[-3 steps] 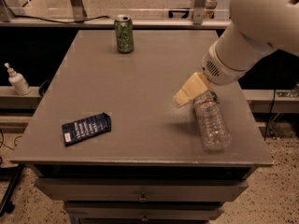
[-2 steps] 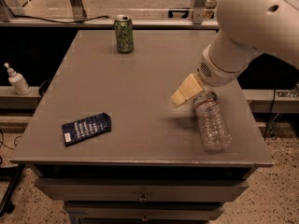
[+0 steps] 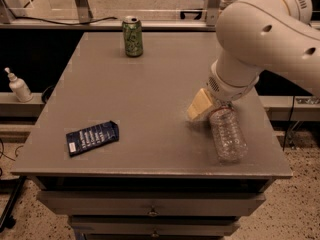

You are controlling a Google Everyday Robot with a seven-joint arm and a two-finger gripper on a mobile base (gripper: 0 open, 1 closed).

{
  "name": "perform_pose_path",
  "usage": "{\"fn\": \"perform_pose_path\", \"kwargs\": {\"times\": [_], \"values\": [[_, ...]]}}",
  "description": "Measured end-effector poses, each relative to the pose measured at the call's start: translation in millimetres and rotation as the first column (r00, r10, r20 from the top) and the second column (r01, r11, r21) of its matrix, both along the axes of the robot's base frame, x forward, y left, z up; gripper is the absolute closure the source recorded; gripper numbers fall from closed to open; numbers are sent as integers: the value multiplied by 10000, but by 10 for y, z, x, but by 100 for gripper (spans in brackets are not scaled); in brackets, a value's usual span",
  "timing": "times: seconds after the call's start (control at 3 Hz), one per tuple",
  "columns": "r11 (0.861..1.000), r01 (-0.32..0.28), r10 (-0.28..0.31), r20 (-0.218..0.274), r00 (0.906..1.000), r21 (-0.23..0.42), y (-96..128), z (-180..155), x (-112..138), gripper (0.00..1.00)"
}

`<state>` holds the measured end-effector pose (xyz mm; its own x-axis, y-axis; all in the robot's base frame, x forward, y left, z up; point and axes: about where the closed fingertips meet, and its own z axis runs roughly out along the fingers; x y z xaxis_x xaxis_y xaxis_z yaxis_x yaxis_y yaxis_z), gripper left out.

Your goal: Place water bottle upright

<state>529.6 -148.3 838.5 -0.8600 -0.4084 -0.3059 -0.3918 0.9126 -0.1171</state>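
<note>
The water bottle, clear ribbed plastic, lies on its side near the right front of the grey table, base toward the front edge. Its cap and label are hidden under my arm. My gripper, with a tan pad showing, is down at the bottle's neck end, touching or very close to it. The big white arm reaches in from the upper right and covers the neck.
A green drink can stands upright at the back of the table. A dark blue packet lies flat at the front left. A small white pump bottle stands on a ledge left of the table. The table's right edge is close to the bottle.
My arm has swung left and lower over the bottle's neck end. The bottle still lies in the same place.
</note>
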Motion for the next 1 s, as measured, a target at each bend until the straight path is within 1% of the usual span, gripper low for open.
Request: {"fn": "perform_pose_path", "kwargs": {"times": [0.33, 0.67, 1.0], "values": [[9997, 182, -182, 1, 9998, -180, -8, -49, -11, 42], [9997, 49, -42, 293, 9996, -248, 41, 38, 19, 65], [9981, -613, 612, 912, 9940, -11, 245, 288, 139, 88]]}}
